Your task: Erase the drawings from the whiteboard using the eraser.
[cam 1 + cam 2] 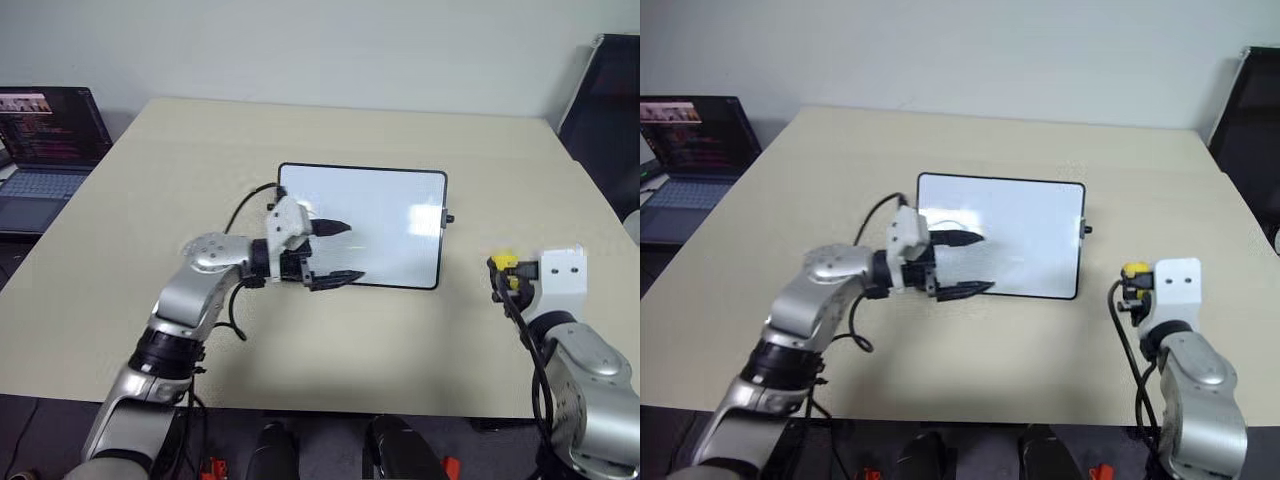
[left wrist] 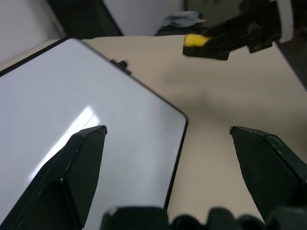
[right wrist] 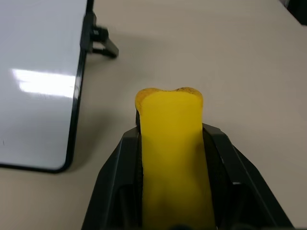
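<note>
Right wrist view: the eraser (image 3: 171,153) is clamped in the right gripper (image 3: 172,143) at lower centre, while in the left eye view the left gripper (image 1: 335,252) is spread wide over the whiteboard (image 1: 395,215).

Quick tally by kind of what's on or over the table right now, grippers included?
Whiteboard: 1
Eraser: 1, clamped in the right gripper
Grippers: 2; the left gripper hangs open at the whiteboard's edge
Laptop: 1, beside the table
Total: 5
</note>
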